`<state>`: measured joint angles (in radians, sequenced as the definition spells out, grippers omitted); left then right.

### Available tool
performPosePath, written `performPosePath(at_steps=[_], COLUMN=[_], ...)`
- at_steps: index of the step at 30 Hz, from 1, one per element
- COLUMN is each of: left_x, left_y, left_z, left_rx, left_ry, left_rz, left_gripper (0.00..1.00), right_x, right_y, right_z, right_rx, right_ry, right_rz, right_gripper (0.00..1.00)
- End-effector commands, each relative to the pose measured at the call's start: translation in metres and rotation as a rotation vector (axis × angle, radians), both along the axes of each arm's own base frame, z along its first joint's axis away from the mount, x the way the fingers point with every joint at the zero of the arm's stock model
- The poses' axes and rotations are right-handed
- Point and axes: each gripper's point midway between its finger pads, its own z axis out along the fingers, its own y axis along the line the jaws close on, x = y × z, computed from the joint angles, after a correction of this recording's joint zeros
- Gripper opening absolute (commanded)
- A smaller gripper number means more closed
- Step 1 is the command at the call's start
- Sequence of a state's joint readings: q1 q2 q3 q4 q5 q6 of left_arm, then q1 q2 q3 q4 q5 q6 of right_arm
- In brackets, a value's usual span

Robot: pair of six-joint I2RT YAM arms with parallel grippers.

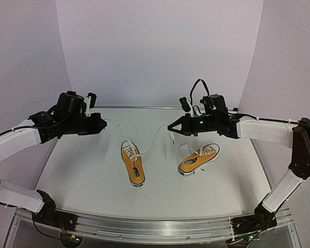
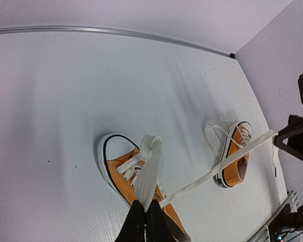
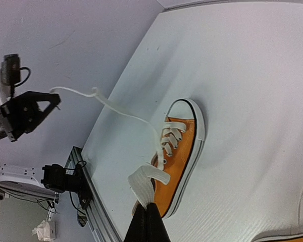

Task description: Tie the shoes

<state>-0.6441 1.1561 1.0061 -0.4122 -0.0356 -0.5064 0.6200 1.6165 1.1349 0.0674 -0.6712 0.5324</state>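
Observation:
Two orange-yellow sneakers lie on the white table. The left shoe (image 1: 133, 164) points away from me, and its white lace runs up in two strands. My left gripper (image 1: 104, 124) is shut on one lace end (image 2: 149, 171), held above and left of the shoe (image 2: 122, 174). My right gripper (image 1: 170, 127) is shut on the other lace end (image 3: 144, 184), above and right of the same shoe (image 3: 181, 151). The right shoe (image 1: 199, 158) sits upright on its sole under the right gripper with loose laces (image 2: 214, 138).
A metal rail (image 1: 155, 227) runs along the near table edge, with the arm bases at its ends. White walls close in the back and both sides. The table's (image 1: 82, 170) far edge strip (image 2: 116, 33) sits behind the shoes.

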Motion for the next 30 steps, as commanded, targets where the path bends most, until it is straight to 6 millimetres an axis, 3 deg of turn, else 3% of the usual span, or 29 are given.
performPosePath(at_steps=[1,5,10,14,18,22,27,30], left_x=[-0.003,0.004,0.019,0.031,0.044,0.055,0.066,0.075], left_y=[-0.042,-0.056,-0.068,-0.076,-0.064,-0.051,-0.070,-0.092], left_z=[0.014,0.014,0.020,0.020,0.019,0.016,0.002,-0.003], left_rx=[-0.101,-0.101,-0.091,-0.073,-0.046,-0.073,-0.099,-0.137], left_ry=[-0.017,-0.016,-0.037,-0.032,-0.025,0.003,0.053,0.067], left_rz=[-0.204,-0.249,-0.262,-0.271,-0.201,-0.162,-0.253,-0.335], left_gripper=[0.00,0.00,0.00,0.00,0.00,0.00,0.00,0.00], right_x=[-0.001,0.003,0.026,0.037,0.045,0.057,0.051,0.040], right_y=[0.028,0.046,0.062,0.077,0.093,0.102,0.100,0.094], right_z=[0.049,0.054,0.080,0.084,0.078,0.086,0.100,0.092], right_rx=[0.097,0.111,0.134,0.157,0.175,0.193,0.207,0.195], right_ry=[-0.133,-0.151,-0.233,-0.244,-0.223,-0.241,-0.279,-0.270], right_rz=[0.121,0.171,0.167,0.203,0.240,0.232,0.252,0.265], right_gripper=[0.00,0.00,0.00,0.00,0.00,0.00,0.00,0.00])
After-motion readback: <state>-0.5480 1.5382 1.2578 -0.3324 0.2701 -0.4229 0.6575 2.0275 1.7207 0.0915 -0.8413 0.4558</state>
